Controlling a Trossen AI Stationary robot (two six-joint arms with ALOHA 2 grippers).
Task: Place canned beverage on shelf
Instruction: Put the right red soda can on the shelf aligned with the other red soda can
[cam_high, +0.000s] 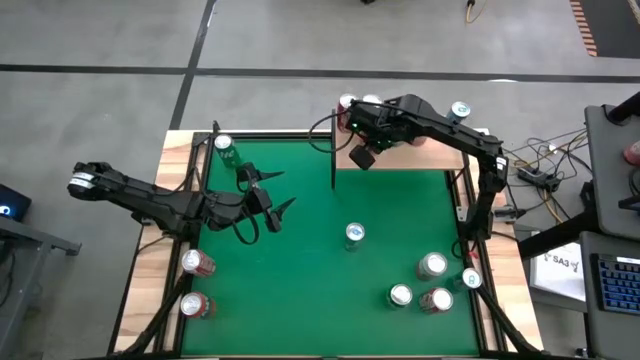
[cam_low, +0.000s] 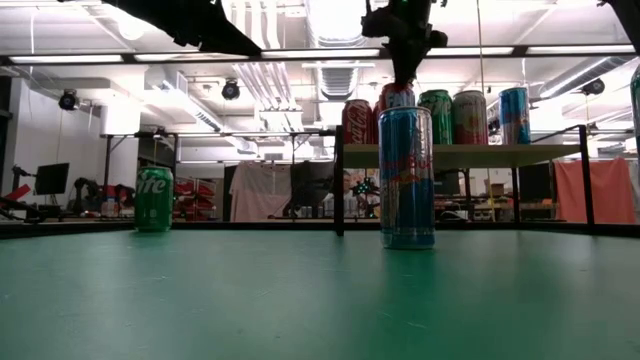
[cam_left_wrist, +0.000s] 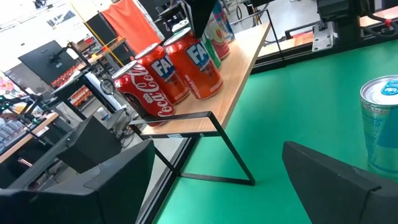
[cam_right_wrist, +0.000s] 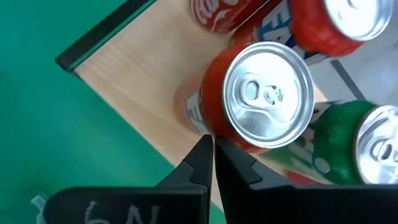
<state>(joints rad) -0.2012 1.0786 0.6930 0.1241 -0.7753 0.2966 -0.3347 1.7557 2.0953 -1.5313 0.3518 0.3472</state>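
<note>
Right gripper (cam_high: 362, 155) hangs over the shelf (cam_high: 432, 154) at about one o'clock on the table, and from its own wrist camera the two fingers (cam_right_wrist: 200, 163) are pressed together with nothing between them, their tips just beside a red can (cam_right_wrist: 261, 99) that stands upright on the light wood. So that can looks delivered and let go of; I'd judge this placement finished. Around it on the shelf stand other red cans and a green one (cam_right_wrist: 360, 146), so several cans are already up there.

Left gripper (cam_high: 272, 199) waits over the felt near nine o'clock with its fingers spread wide and empty; a green can (cam_high: 226, 151) stands just beyond it toward eleven.

Plenty is left if the whole table is to be cleared: a tall blue can (cam_high: 354, 236) stands alone near the middle, a cluster of cans (cam_high: 432, 266) sits around five o'clock, and two red cans (cam_high: 197, 263) rest on the felt just inside the left edge near seven to eight.

From above, the right arm covers most of the shelf, so I can't count the cans on it. From table height the tall blue can blocks part of the shelf row.
</note>
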